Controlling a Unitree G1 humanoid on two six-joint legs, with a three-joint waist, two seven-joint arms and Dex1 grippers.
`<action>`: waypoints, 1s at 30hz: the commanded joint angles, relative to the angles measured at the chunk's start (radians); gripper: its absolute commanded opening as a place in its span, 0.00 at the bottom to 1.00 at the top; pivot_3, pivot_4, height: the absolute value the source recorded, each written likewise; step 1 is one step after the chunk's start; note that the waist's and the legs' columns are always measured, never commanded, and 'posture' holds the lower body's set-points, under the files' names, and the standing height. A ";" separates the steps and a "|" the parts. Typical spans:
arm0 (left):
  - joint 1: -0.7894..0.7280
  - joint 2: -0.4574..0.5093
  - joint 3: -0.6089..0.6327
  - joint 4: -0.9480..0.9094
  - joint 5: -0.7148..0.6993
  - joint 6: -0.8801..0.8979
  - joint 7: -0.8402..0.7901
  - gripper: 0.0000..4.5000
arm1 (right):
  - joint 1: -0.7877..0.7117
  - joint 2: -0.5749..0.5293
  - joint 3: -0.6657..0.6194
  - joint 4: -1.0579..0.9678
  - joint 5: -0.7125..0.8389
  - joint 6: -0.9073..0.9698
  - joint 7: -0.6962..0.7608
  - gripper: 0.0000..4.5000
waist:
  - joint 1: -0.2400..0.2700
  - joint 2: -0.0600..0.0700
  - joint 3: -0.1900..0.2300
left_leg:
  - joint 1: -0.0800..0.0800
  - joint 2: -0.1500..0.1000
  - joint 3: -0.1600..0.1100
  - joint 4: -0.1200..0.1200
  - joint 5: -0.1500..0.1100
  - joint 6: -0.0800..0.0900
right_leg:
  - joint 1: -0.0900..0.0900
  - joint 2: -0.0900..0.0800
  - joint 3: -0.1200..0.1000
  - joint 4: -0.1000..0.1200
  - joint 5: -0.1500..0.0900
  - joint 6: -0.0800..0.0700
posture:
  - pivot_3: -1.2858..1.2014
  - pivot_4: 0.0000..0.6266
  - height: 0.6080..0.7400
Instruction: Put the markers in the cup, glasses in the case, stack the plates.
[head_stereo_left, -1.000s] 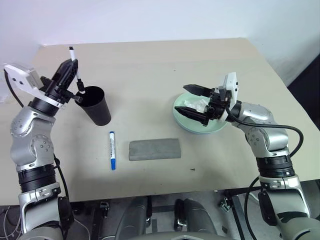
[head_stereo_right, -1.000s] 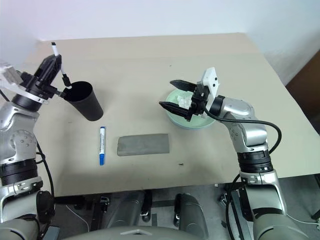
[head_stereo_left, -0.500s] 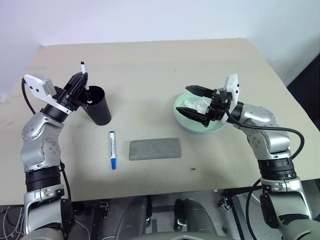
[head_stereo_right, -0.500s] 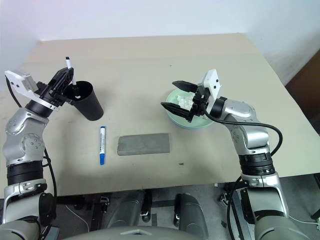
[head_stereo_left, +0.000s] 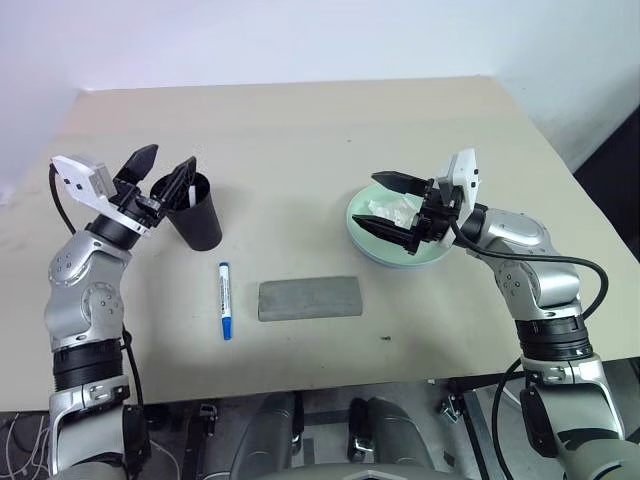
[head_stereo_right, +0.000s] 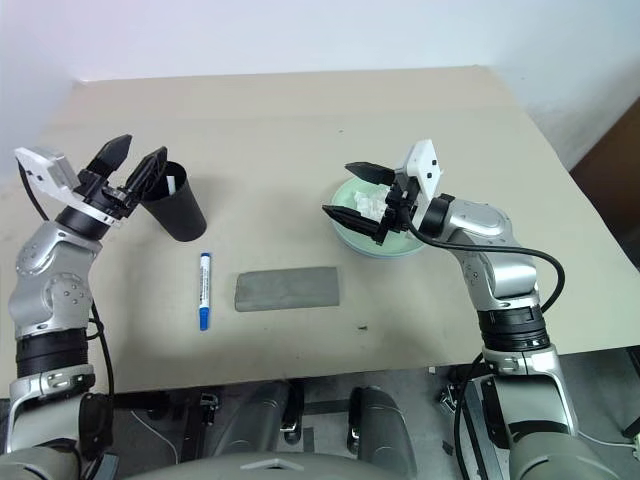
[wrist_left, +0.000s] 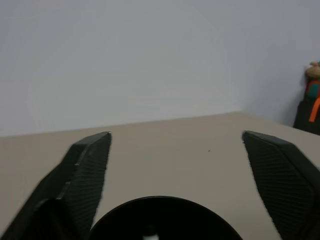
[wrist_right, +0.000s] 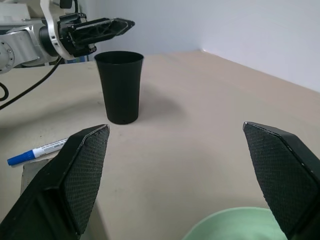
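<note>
My left hand (head_stereo_left: 160, 172) hangs wide open and empty over the cup (head_stereo_left: 197, 212), where the thin marker (head_stereo_left: 189, 193) now leans inside, and my right hand (head_stereo_left: 397, 207) is spread just as wide, empty, over the mint plate (head_stereo_left: 380, 250) with its tissue (head_stereo_left: 392, 209). Pulling away carelessly, I could clip the rim and topple the cup. The blue-capped marker (head_stereo_left: 225, 300) lies on the desk (head_stereo_left: 300, 130) beside the grey case (head_stereo_left: 309, 298), its label too small to read.

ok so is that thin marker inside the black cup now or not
Inside. The thin marker stands in the black cup, its white top at the rim, and the left gripper above is open and empty.
</note>
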 joint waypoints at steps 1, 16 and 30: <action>0.005 0.019 0.037 -0.088 -0.040 0.025 0.027 0.99 | -0.021 -0.002 -0.012 -0.025 0.001 -0.025 0.007 1.00 | 0.000 0.000 0.000 | 0.000 0.000 0.000 0.000 0.000 0.000 | 0.000 0.000 0.000 0.000 0.000 0.000 | 0.52 0.24 1.00; 0.240 0.331 0.273 -0.674 -0.445 0.720 0.396 0.99 | -0.079 0.033 0.002 0.096 -0.015 -0.075 0.047 1.00 | -0.006 0.001 0.001 | 0.000 0.001 0.001 -0.001 -0.002 -0.002 | -0.001 0.000 0.003 -0.002 0.000 0.000 | 0.52 0.24 1.00; 0.640 0.305 0.401 -0.993 -0.582 0.870 0.722 0.99 | -0.108 0.034 0.010 0.147 -0.037 -0.102 0.094 1.00 | -0.004 0.002 0.001 | 0.001 0.000 0.005 -0.007 -0.002 -0.003 | -0.004 0.000 0.007 -0.005 -0.002 -0.004 | 0.52 0.24 1.00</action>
